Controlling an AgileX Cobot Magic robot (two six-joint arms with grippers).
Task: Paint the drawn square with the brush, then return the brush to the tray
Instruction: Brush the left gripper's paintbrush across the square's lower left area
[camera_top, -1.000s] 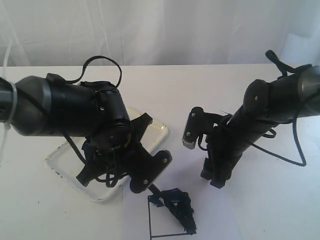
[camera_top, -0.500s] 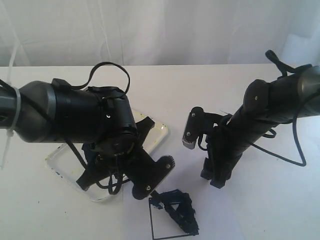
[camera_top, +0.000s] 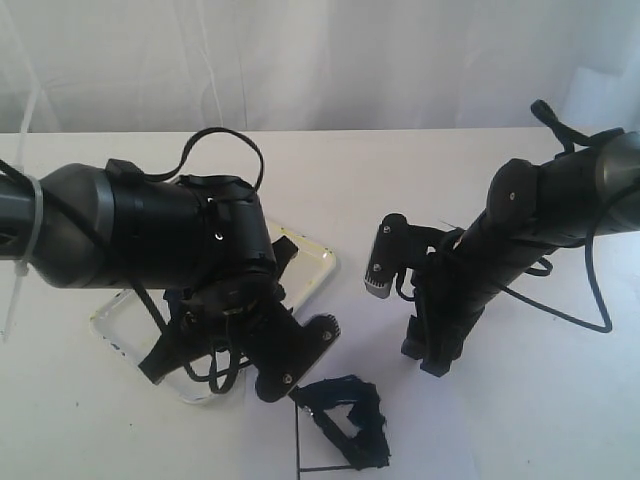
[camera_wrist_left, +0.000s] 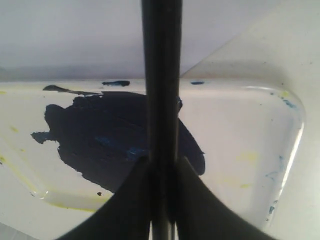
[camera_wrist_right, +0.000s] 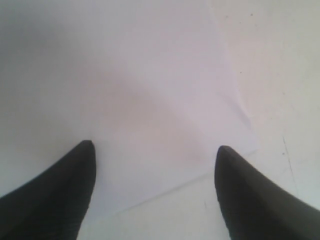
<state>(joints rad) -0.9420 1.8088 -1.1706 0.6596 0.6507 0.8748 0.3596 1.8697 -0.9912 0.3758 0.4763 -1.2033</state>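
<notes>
**Left hand.** My left gripper (camera_wrist_left: 161, 162) is clamped on the brush (camera_wrist_left: 161, 75). The black handle runs straight out between the two fingers. Below it, the wrist view shows the tray (camera_wrist_left: 295, 115) and its blue-black paint puddle (camera_wrist_left: 115, 135).

**Right hand.** My right gripper (camera_wrist_right: 155, 145) stands with its jaws wide apart and holds nothing. There is only bare white sheet beneath it. It is parked at 3 o'clock of the tray, well apart from the work, and has not shifted over the last second.

**Location of work.** Taking the exterior view as the dial, the drawn square (camera_top: 340, 435) lies at 5 o'clock of the tray, just beside its near corner. The brush end, hard to make out, seems to lie near the square's 5 o'clock corner.

**Change noted.** Within the last second my left wrist has drawn back toward 7 o'clock. The dark blue smear (camera_top: 372, 440) has lengthened, and it now runs along the square's 12 o'clock edge and down its 3 o'clock side. The 7 o'clock portion remains white.

**Finding.** I judge the painting to be under way but incomplete. The blank portion needs further strokes. The brush has not yet been returned to the tray.
</notes>
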